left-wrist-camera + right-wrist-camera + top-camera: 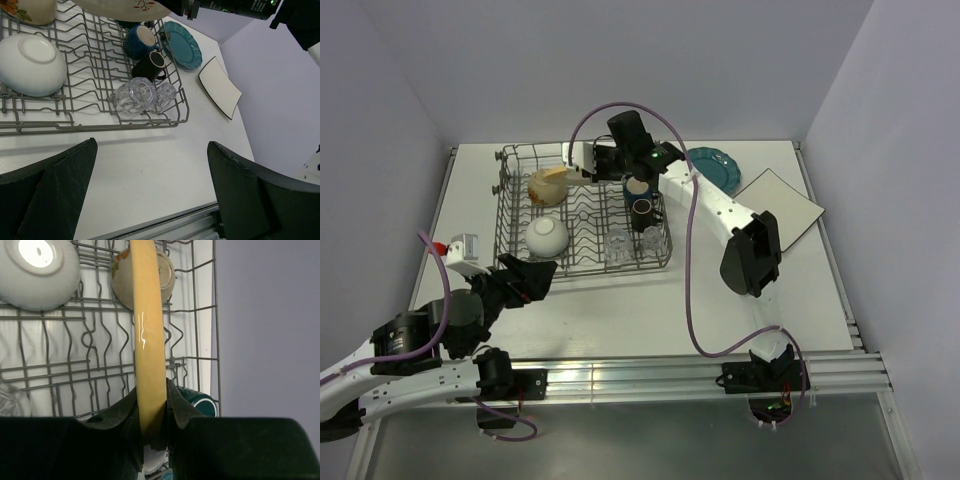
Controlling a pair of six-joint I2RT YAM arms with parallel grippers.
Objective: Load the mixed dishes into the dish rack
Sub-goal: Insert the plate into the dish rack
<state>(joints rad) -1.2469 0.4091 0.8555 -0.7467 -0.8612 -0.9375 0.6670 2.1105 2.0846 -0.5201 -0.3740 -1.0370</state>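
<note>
The dish rack stands at the table's back left. My right gripper is shut on the rim of the yellow-cream plate, held edge-on above the rack's far end. In the rack lie a white bowl, a flowered bowl, three dark mugs and two clear glasses. On the table right of the rack lie the teal plate and the white square plate. My left gripper is open and holds nothing, near the rack's front left corner.
My right arm stretches across the teal plate's near side toward the rack. A purple cable loops over the table. An aluminium rail runs along the near edge. Walls close in the table on the left, back and right.
</note>
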